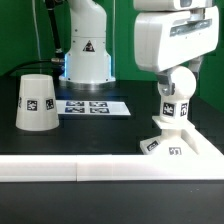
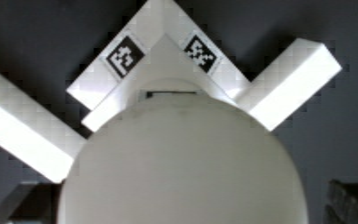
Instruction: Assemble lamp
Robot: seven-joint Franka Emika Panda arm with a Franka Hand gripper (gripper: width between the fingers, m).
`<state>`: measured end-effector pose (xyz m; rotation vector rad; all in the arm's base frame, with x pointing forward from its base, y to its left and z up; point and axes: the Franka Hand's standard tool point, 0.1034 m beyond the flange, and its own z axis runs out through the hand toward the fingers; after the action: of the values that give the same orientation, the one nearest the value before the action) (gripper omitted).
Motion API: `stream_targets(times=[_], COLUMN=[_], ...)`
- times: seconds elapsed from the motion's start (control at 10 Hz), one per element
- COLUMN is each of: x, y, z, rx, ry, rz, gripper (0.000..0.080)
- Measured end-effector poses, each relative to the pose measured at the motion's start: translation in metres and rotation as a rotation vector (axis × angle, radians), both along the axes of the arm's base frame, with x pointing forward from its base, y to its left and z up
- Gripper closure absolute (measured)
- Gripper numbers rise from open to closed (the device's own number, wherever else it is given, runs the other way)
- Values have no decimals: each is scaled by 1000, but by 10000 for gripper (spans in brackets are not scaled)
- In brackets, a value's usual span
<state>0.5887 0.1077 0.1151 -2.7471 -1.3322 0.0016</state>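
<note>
Bulb axis: the bulb [image 1: 174, 100] stands upright with its long axis vertical. Its round end is up in the jaws and its narrower, tagged neck points straight down.
Bulb place: between the jaws and standing in the base. In the wrist view its smooth white body [image 2: 176, 150] fills the foreground.
Jaws: the gripper [image 1: 177, 78] points straight down. Its jaws are nearly fully open around the bulb's round end and are not clamped on it. The fingertips show on either side of the bulb.
Base: the base [image 1: 168, 142] lies directly below the jaws, under the bulb's neck. In the wrist view it shows two tags [image 2: 158, 55] beyond the bulb. The neck sits in it.
White rail: the white rail [image 1: 60, 168] runs lower than the jaws across the foreground. In the wrist view, white bars [image 2: 300, 80] spread out from beside the base.
Shade: the shade [image 1: 35, 102] stands upright with its narrow end up. It is well apart from the jaws, toward the exterior view's left.
Marker board: the marker board [image 1: 92, 106] lies flat on the table [image 1: 120, 135] between the shade and the jaws.
</note>
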Motion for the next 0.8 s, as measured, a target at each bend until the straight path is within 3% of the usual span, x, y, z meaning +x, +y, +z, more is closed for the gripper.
stream_targets(times=[0.3, 0.4, 0.8], x=[4, 4, 4], y=[-3, -4, -5], z=[0, 0, 0], rx=[-21, -21, -22], ry=[-10, -10, -8], rz=[143, 140, 106], gripper=[101, 210, 223])
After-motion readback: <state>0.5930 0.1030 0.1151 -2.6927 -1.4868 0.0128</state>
